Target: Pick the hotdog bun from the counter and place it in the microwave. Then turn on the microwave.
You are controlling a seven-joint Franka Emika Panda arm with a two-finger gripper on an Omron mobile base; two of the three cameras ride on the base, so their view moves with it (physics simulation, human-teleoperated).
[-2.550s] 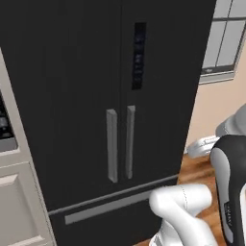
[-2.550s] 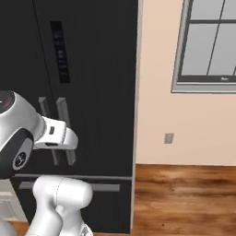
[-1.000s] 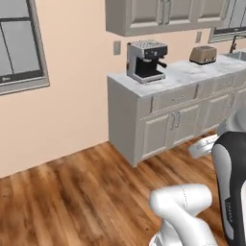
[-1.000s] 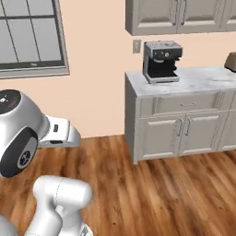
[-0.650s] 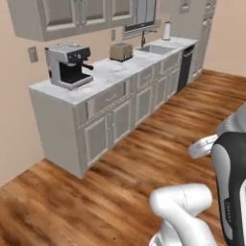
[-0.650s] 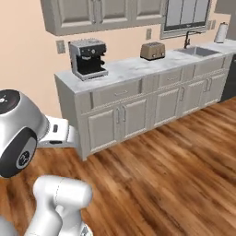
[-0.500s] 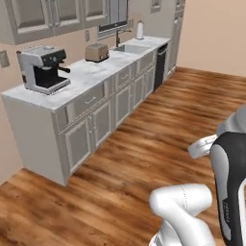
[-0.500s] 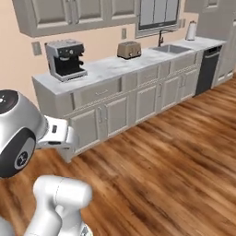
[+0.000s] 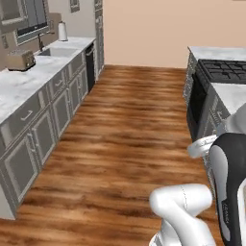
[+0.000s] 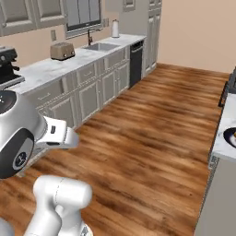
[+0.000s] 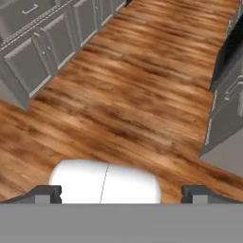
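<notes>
Left base view: the white marble-look counter (image 9: 29, 86) over grey cabinet fronts lies far left of the arm. Right base view: the same counter runs along the left. Hand view: the two-finger gripper (image 11: 121, 192) stands wide open, empty, above brown wood-plank floor (image 11: 142, 90); grey cabinet doors (image 11: 42, 52) lie upper left of it.

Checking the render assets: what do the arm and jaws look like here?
Glossy white rounded arm links with dark grey-black joint housings; one joint cap carries a small round mark. No cables visible. The gripper ends in two small dark grey blocky tips.
</notes>
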